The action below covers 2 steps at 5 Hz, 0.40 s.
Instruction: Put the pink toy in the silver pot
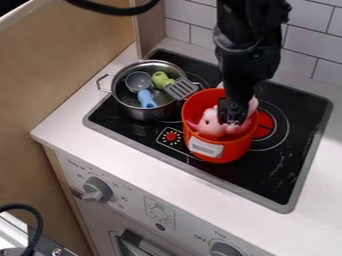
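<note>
My gripper [232, 118] hangs down from the top edge into an orange-red pot on the stove, its tips against the pink toy [210, 125]. Whether it holds the toy I cannot tell. The soft pink toy lies inside the orange-red pot [224, 152], partly hidden behind the gripper. To the left stands the silver pot [141, 114], with a green-handled spatula [179, 88] and a blue-handled utensil [145, 98] inside it.
Both pots are on the black stovetop [267, 172], set in a white counter [133, 154]. A wooden panel [73, 60] rises at the left, and a white tiled wall [304, 45] stands behind. Knobs line the stove's front.
</note>
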Tool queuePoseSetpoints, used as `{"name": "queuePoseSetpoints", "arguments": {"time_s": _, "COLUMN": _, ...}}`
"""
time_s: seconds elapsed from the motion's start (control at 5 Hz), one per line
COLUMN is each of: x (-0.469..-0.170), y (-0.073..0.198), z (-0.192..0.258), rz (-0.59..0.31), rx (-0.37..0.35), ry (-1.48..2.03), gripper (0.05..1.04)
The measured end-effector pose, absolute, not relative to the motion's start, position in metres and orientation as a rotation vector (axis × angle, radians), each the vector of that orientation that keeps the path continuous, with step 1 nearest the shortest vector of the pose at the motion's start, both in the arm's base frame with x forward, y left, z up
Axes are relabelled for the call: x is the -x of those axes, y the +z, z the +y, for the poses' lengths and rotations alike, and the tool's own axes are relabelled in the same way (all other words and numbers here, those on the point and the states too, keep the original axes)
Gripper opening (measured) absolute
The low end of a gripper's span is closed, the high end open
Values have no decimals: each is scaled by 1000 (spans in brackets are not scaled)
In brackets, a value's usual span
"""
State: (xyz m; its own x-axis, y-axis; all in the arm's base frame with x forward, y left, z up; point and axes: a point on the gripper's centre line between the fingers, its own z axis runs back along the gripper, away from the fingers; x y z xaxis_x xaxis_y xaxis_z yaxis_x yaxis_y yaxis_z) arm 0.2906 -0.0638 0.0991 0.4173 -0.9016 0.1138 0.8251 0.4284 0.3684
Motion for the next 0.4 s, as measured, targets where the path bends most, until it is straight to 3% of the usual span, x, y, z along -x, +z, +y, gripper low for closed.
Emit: {"name": "queuePoseSetpoints", "arguments": {"time_s": 0.4, "x": -288, "y": 98, "z": -68, "rz": -309, "rx": -266, "ry": -1083, "gripper": 999}}
